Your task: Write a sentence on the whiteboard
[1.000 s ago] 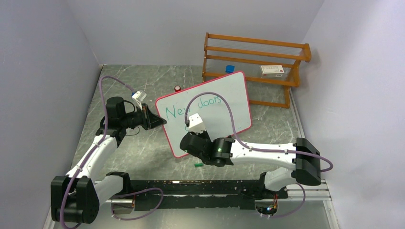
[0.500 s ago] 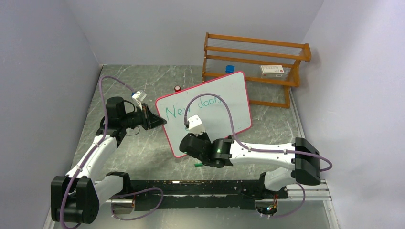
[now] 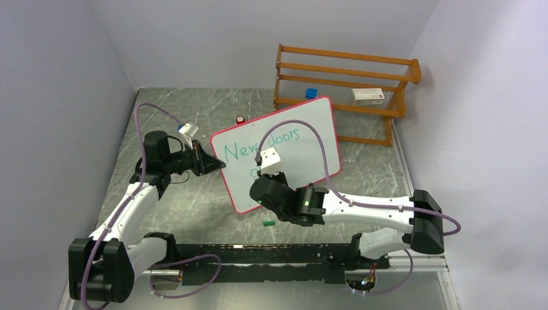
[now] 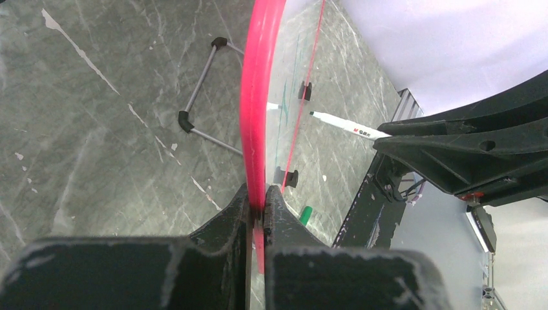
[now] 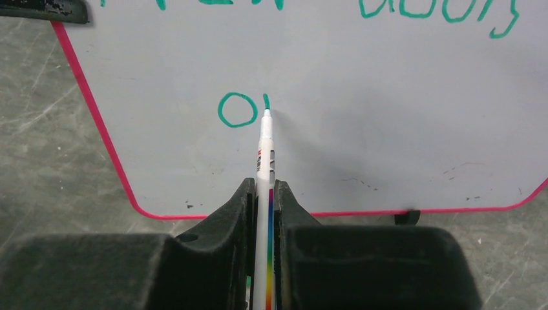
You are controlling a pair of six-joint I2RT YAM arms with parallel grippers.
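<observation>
The whiteboard [image 3: 313, 132] stands tilted on the table, white with a pink-red rim. My left gripper [image 3: 216, 163] is shut on the rim [image 4: 261, 97] at the board's left edge, jaws pinching it [image 4: 257, 200]. The sentence [image 3: 261, 144] reads "New doors" in green on the top line. On the second line there is an "o" [image 5: 237, 110] and a short stroke beside it. My right gripper [image 5: 263, 188] is shut on a white marker [image 5: 265, 152], whose green tip is just off the board near that stroke. From the left wrist, the marker [image 4: 342, 124] shows in front of the board's face, clear of it.
A wooden rack [image 3: 342, 68] stands at the back right with a white box [image 3: 368, 95] on it. A blue cap [image 3: 311, 93] and a red cap [image 3: 240, 120] sit behind the board. A green marker cap [image 3: 269, 223] lies near the table's front. The board's wire stand [image 4: 200, 106] rests behind it.
My right arm has risen a little. The marker has left the "o" and begun a stroke beside it. The left gripper has not moved.
</observation>
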